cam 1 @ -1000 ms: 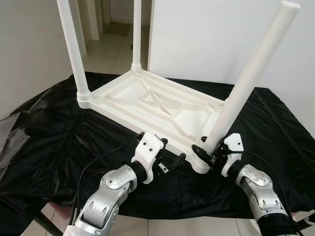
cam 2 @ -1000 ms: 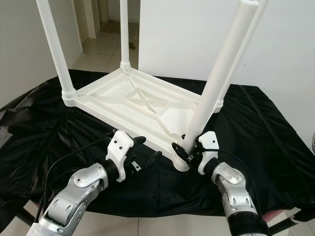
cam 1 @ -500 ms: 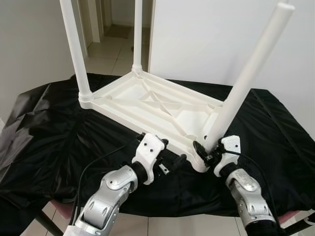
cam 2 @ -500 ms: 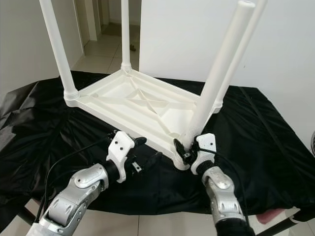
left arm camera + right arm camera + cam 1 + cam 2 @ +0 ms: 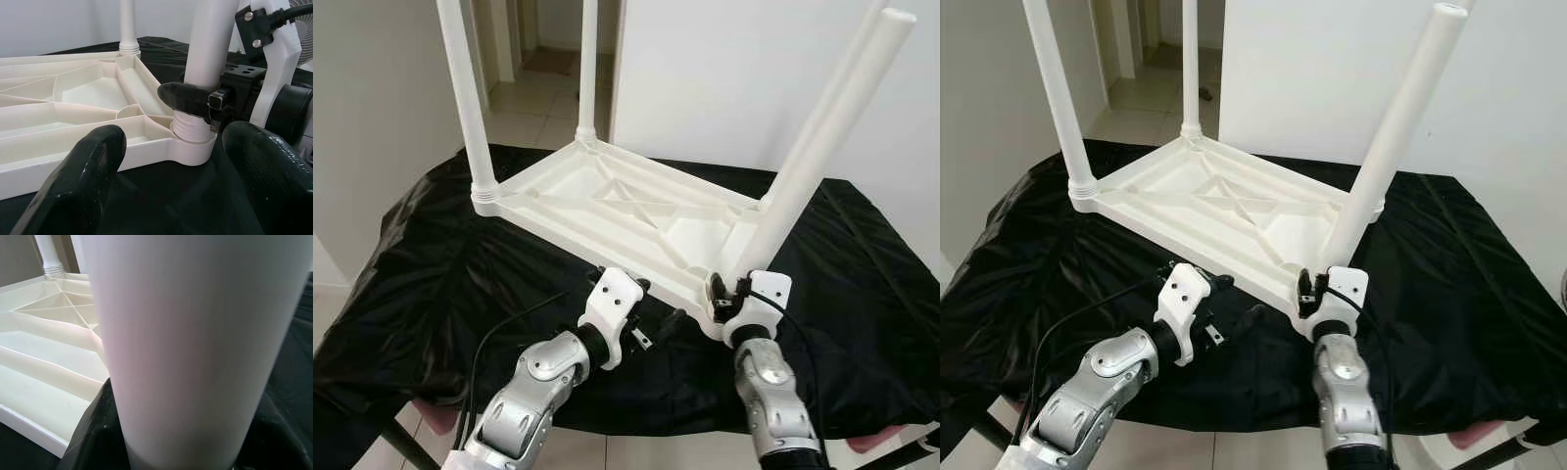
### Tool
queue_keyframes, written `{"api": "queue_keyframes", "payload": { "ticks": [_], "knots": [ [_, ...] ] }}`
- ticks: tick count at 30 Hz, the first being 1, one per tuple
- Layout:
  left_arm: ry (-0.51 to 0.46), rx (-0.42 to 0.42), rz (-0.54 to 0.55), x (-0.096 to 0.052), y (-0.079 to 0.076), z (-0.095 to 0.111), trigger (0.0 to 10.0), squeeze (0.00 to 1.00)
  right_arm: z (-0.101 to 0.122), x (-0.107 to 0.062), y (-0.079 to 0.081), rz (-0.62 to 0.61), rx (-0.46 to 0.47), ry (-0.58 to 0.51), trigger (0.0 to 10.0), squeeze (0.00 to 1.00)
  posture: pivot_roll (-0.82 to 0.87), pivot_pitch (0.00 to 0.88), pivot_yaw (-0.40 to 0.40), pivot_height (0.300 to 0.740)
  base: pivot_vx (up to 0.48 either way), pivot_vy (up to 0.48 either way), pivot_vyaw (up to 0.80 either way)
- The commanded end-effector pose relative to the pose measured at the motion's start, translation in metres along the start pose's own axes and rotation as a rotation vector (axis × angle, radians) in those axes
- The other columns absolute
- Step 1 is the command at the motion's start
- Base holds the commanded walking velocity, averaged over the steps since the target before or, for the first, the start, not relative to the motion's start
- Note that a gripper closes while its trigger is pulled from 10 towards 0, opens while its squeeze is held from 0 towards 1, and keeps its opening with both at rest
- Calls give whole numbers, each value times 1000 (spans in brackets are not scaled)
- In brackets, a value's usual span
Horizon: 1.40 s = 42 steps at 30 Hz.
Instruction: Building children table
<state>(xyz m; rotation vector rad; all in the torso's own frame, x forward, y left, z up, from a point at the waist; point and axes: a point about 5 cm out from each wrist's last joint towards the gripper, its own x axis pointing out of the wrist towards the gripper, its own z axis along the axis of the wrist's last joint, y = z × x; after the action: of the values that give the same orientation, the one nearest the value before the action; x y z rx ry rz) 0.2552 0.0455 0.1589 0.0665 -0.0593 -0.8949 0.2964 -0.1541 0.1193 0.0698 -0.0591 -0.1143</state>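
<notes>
The upturned tabletop (image 5: 626,211) lies on the black-draped worktop (image 5: 440,284). The right gripper (image 5: 729,299), jaws pinching the last leg (image 5: 803,166) just above its corner socket, should hold it square while seating it. The left gripper (image 5: 656,321), jaws spread beside that corner, could brace the frame.

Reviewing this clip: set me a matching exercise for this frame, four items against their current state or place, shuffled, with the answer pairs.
Items:
1. right gripper
2. left gripper
3. table top
4. black cloth

States:
A. lies upside down, legs pointing up
B. jaws open, beside the near corner, holding nothing
C. covers the work surface
D. clamped on the base of the near table leg

Pairs: 1-D, 2-B, 3-A, 4-C
</notes>
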Motion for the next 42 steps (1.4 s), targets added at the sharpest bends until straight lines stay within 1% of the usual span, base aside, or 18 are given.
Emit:
{"api": "queue_keyframes", "payload": {
  "ticks": [1,4,5,6,7,8,15,19,20,21,25,26,27,32,33,35,36,42],
  "knots": [
    [3,1,-13,0,-3,-1,10000,0,-11,-4,2,-18,14,62,0,0,23,0,-78,740,0,0,0],
    [3,3,-15,0,-3,0,10000,0,-9,-4,2,-10,21,59,0,0,24,0,-78,740,0,0,0],
    [4,6,-15,-1,-3,0,10000,0,-5,-3,1,0,16,41,10000,341,24,0,-78,740,0,0,0],
    [4,6,-15,-1,-3,0,10000,0,-5,-3,1,0,16,41,10000,341,24,0,-78,740,0,0,0],
    [4,7,-14,-1,-3,0,10000,0,-4,-3,0,-3,15,34,10000,812,24,0,-78,740,0,0,0],
    [4,6,-13,-1,-3,-1,10000,0,-1,-2,2,19,18,19,10000,1000,26,0,-80,740,0,0,0],
    [3,4,-10,0,-3,-1,10000,0,7,0,1,99,26,-24,10000,1000,25,0,-83,740,0,0,0],
    [4,6,-9,0,-3,-1,10000,0,17,1,-3,237,33,-62,10000,1000,28,0,-83,740,0,0,0],
    [3,7,-8,0,-2,0,10000,0,19,1,-5,319,14,-61,10000,1000,27,0,-79,740,0,0,0],
    [3,8,-7,-1,-1,0,10000,0,21,1,-8,411,-15,-55,10000,0,27,0,-79,740,0,0,0],
    [3,10,-8,-1,-1,0,10000,0,23,0,-15,555,-58,-35,10000,0,23,0,-70,740,0,0,0],
    [3,13,-12,-1,0,1,10000,0,23,1,-22,674,-123,-7,10000,0,19,0,-65,740,0,0,0],
    [3,14,-14,0,1,1,10000,0,21,3,-27,719,-163,13,10000,0,18,0,-61,740,0,0,0],
    [0,15,-13,1,2,2,10000,0,13,7,-33,815,-237,75,10000,0,19,0,-59,740,0,0,0],
    [-2,15,-13,1,2,2,10000,0,9,7,-33,840,-252,90,1137,0,22,0,-59,740,0,0,0],
    [-4,15,-12,2,2,3,10000,0,6,7,-33,856,-263,99,1137,0,22,0,-59,740,0,0,0],
    [-5,17,-9,2,2,3,10000,0,2,7,-34,876,-269,111,0,0,25,0,-58,740,0,0,0],
    [-6,18,-4,1,4,3,10000,0,-4,7,-32,899,-260,131,0,0,28,0,-56,740,0,0,0]
  ]
}}
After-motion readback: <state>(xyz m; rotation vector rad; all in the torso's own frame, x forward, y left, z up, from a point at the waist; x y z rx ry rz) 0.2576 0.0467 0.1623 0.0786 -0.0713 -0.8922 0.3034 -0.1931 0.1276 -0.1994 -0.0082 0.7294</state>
